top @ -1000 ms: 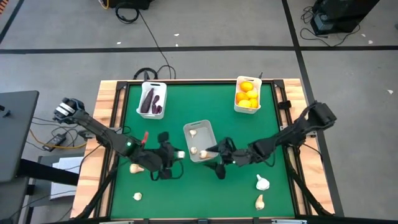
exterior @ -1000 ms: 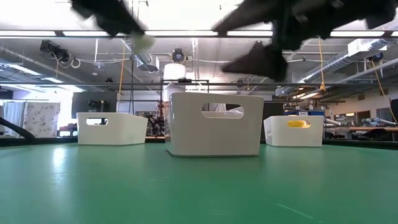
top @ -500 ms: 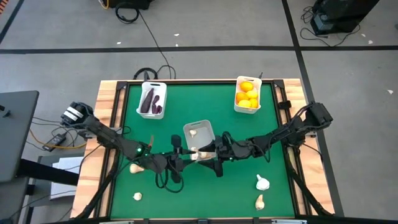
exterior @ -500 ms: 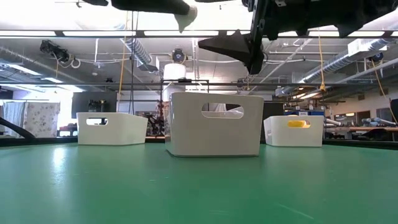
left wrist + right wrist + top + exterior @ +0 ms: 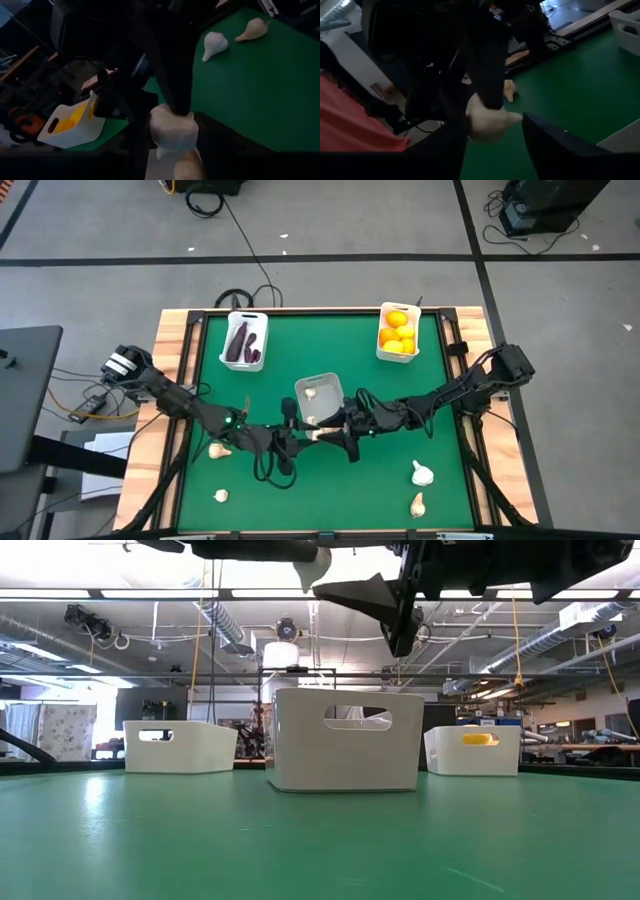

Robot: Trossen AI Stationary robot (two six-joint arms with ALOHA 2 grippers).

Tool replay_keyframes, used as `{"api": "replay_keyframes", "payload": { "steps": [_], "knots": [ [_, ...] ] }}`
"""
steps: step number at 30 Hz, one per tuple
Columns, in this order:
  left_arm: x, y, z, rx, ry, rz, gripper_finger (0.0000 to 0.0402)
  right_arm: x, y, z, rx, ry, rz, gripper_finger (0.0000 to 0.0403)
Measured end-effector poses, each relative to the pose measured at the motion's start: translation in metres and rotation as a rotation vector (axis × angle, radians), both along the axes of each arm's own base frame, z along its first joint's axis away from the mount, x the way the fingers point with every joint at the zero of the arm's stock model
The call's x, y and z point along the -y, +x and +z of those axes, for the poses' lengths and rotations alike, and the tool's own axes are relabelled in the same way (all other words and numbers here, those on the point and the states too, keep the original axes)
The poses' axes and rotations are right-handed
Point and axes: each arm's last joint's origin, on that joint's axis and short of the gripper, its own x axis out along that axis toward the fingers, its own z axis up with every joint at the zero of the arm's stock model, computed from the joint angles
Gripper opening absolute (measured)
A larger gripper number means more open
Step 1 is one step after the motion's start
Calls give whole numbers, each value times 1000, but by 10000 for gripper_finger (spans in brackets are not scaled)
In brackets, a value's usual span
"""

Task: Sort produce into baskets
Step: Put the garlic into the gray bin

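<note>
Both grippers meet above the near end of the middle basket (image 5: 320,386), which has garlic in it. My left gripper (image 5: 303,436) is shut on a whitish garlic bulb (image 5: 316,433), held high above the table in the low view (image 5: 318,564). My right gripper (image 5: 336,430) comes from the right, and the same bulb (image 5: 487,122) fills the gap between its fingers. A far-left basket (image 5: 244,340) holds purple vegetables. A far-right basket (image 5: 398,332) holds yellow-orange citrus. My left gripper pinches the garlic bulb's round body (image 5: 172,131) between its two fingers, coming nearly level from the table's left. The bulb is lifted clear, above the middle basket's near rim. My right gripper has the bulb between its two fingers, coming nearly level from the right. The bulb's pointed tip (image 5: 518,117) lies against one finger (image 5: 555,145), and its round side lies against the other.
Loose garlic lies on the green table: two pieces near the left (image 5: 219,450) (image 5: 221,496), and two near the right (image 5: 422,473) (image 5: 418,503). Wooden table edges run along both sides. The three baskets stand in the far half.
My left gripper has carried the garlic bulb toward the table's right, to the near end of the middle basket, and has rolled its wrist. My right gripper has gone toward the left to meet it, and its fingers now stand around the bulb.
</note>
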Motion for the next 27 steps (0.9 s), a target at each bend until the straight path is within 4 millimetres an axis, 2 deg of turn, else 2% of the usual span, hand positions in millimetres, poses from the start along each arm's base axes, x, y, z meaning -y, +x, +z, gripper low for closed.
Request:
{"api": "replay_keyframes", "payload": {
  "steps": [10, 14, 19, 23, 27],
  "knots": [
    [0, 1, 2, 18, -8, 10, 156, -1, 0, 0, 4, -20, 49, 48],
    [-3, -5, -3, -24, -68, 117, 181, 5, 1, -4, -38, -65, -6, 47],
    [-4, -32, -23, -279, -147, 235, 214, 21, -3, -26, -268, -122, -161, 48],
    [-7, -60, -34, -500, -317, 362, 224, 39, -8, -41, -436, -142, -249, 70],
    [-8, -82, -38, -679, -489, 487, 224, 44, -8, -39, -414, -195, -339, 113]
  ]
}}
